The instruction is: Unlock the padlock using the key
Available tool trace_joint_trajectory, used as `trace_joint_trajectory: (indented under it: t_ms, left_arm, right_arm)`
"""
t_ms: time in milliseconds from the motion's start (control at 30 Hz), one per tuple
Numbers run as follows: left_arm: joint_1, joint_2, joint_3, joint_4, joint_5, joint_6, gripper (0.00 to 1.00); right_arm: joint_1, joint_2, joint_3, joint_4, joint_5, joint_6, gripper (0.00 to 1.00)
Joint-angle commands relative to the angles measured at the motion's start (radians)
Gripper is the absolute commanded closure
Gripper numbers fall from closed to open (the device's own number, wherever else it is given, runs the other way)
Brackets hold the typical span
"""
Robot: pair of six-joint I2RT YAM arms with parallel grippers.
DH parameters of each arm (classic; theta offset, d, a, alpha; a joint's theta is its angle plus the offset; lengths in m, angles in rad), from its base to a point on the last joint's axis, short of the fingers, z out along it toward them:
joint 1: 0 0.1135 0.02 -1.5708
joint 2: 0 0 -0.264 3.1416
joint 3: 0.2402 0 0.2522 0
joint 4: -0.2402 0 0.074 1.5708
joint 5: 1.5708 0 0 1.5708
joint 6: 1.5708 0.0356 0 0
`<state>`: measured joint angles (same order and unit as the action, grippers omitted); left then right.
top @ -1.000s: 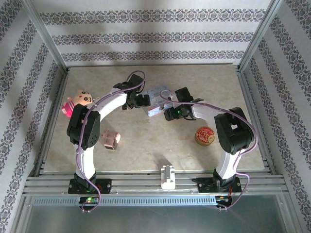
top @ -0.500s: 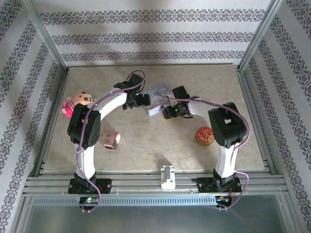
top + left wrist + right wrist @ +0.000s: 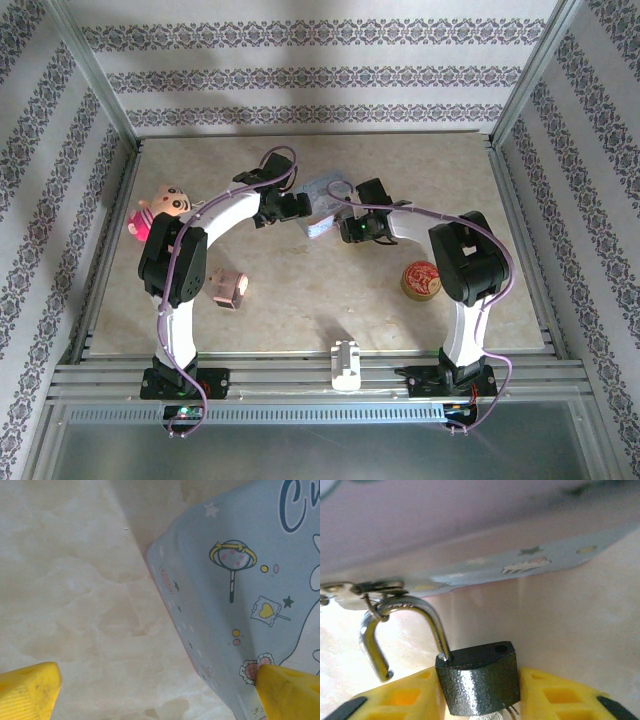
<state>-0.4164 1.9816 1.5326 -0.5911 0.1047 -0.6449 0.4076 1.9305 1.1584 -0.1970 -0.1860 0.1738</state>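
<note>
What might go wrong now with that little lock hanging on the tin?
The padlock has its open shackle hooked through the tin's hasp while the right hand grips the lock body, so a pull might drag or tip the tin. The left hand is open, one finger at the tin's edge, so it may not steady it.
</note>
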Motion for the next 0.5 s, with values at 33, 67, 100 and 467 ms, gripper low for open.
trace_joint_trajectory:
  t_ms: [33,67,100,467]
  left_arm:
    - [0.012,-0.011,-0.053,-0.014,-0.002,-0.035,0.01]
    - [0.012,-0.014,-0.061,-0.01,-0.002,-0.044,0.01]
    - [0.013,-0.016,-0.068,-0.005,-0.002,-0.052,0.01]
    - [0.013,-0.038,-0.152,0.065,0.033,-0.122,0.0]
  right_arm:
    - [0.026,-0.013,-0.049,0.073,-0.064,0.053,0.71]
    - [0.027,-0.021,-0.054,0.077,-0.064,0.06,0.73]
    - [0.027,-0.028,-0.056,0.079,-0.068,0.066,0.75]
    - [0.033,-0.071,-0.108,0.161,-0.116,0.251,0.85]
